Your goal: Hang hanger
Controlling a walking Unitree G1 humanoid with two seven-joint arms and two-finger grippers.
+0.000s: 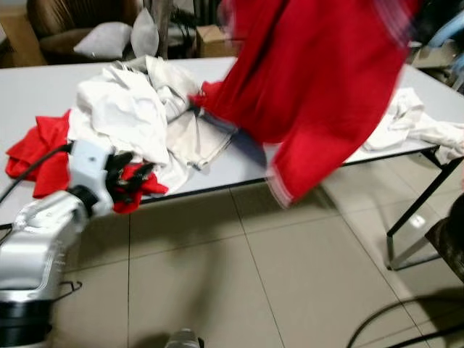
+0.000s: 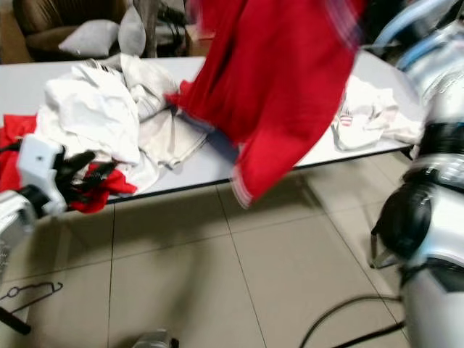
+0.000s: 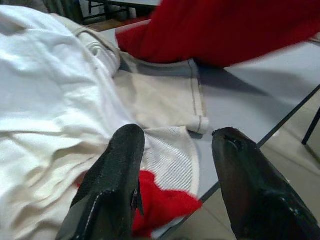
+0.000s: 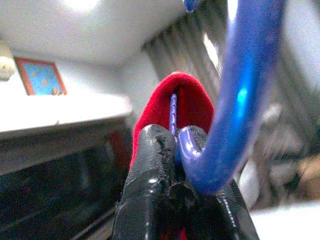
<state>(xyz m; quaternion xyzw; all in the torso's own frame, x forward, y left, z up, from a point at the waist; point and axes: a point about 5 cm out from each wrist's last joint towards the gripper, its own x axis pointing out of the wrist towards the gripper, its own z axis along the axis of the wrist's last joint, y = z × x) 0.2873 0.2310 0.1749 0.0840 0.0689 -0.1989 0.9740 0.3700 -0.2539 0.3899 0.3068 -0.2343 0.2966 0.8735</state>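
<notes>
A large red garment [image 1: 312, 87] hangs in the air over the grey table [image 1: 29, 94], blurred, its lower hem near the table's front edge. In the right wrist view my right gripper [image 4: 175, 150] is shut on the blue hanger [image 4: 240, 95], whose hook curves upward; the garment's red collar [image 4: 190, 105] sits just behind the fingers. My left gripper [image 1: 130, 177] is low at the table's front left edge, open, with nothing between its fingers [image 3: 117, 170], just over a small red cloth [image 1: 134, 188] and the edge of a white pile [image 1: 123, 109].
More white clothes [image 1: 413, 123] lie at the table's right end, and another red garment [image 1: 40, 145] at its left. A black table leg [image 1: 417, 210] stands at the right. Cables [image 1: 391, 319] trail on the tiled floor. Cushions [image 1: 105, 38] sit behind the table.
</notes>
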